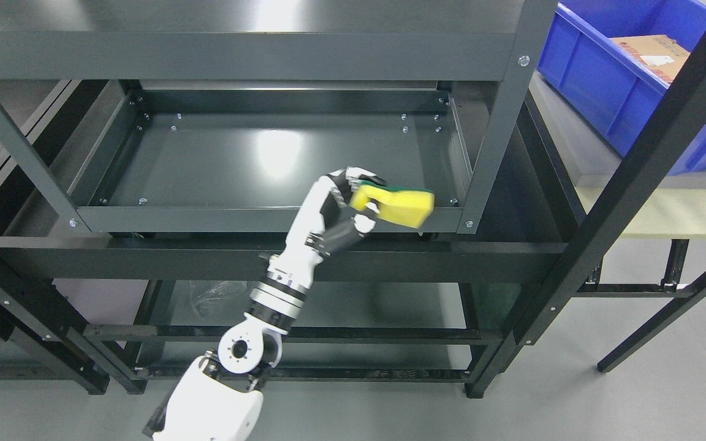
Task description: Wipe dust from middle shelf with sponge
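Head view looking down on a dark grey metal shelving unit (500,122) that fills most of the frame, standing on a grey floor (573,398). The middle shelf (236,159) is a shallow steel tray w/ a raised rim and small bolts along its edges; a bright glare patch sits near its centre. A lower shelf shows beneath, w/ a crumpled clear plastic bag (212,297) at lower centre-left. At upper right, a blue plastic bin (598,86) holding cardboard rests on a pale tabletop (665,214), partly behind a black diagonal frame post. One white-and-black arm comes up from the bottom edge, left of middle, so it is the left arm; the left robot hand (353,205) reaches the front rim of the middle shelf, at centre frame. Its fingers are clamped on the sponge (399,205), which sticks out to the right of the hand, at the shelf's front right corner, over the front rim; can't tell if it touches the metal. Sponge is a yellow block w/ a thin green scouring layer on its far side, slightly blurred.
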You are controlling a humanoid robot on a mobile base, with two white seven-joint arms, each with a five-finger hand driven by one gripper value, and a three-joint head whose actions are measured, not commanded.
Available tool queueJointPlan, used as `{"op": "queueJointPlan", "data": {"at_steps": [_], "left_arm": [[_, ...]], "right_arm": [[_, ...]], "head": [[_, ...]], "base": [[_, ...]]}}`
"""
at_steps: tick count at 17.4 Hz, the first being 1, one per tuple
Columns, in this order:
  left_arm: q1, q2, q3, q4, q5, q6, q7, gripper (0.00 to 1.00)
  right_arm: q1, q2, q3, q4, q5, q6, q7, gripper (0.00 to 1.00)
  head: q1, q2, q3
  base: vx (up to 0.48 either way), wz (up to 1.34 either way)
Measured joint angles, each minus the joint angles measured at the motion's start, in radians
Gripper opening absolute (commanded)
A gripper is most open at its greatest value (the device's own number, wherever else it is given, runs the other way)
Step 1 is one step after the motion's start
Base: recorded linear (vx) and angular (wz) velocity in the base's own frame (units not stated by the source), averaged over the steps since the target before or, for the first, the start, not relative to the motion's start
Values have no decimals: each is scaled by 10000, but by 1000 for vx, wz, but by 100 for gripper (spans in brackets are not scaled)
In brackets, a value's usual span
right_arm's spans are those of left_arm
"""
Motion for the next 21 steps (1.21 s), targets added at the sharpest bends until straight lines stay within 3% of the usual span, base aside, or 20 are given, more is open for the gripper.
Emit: {"op": "queueJointPlan", "data": {"at_steps": [5, 8, 13, 21], "left_arm": [[-192, -46, 2117, -617, -261, 3446, 459, 1], [-231, -64, 3112, -1088, -460, 4090, 519, 1], [159, -85, 4370, -1715, -611, 3909, 551, 1], [1466, -100, 4934, -2234, -671, 1956, 43, 1]], "right_arm": [[0, 0, 0, 0, 0, 0, -1, 100], [0, 0, 0, 0, 0, 0, -1, 100], [0, 0, 0, 0, 0, 0, -1, 100], [0, 0, 0, 0, 0, 0, -1, 100]], "head": [[0, 0, 0], [0, 0, 0], [0, 0, 0], [0, 0, 0]], "base": [[0, 0], [0, 0], [0, 0], [0, 0]]}}
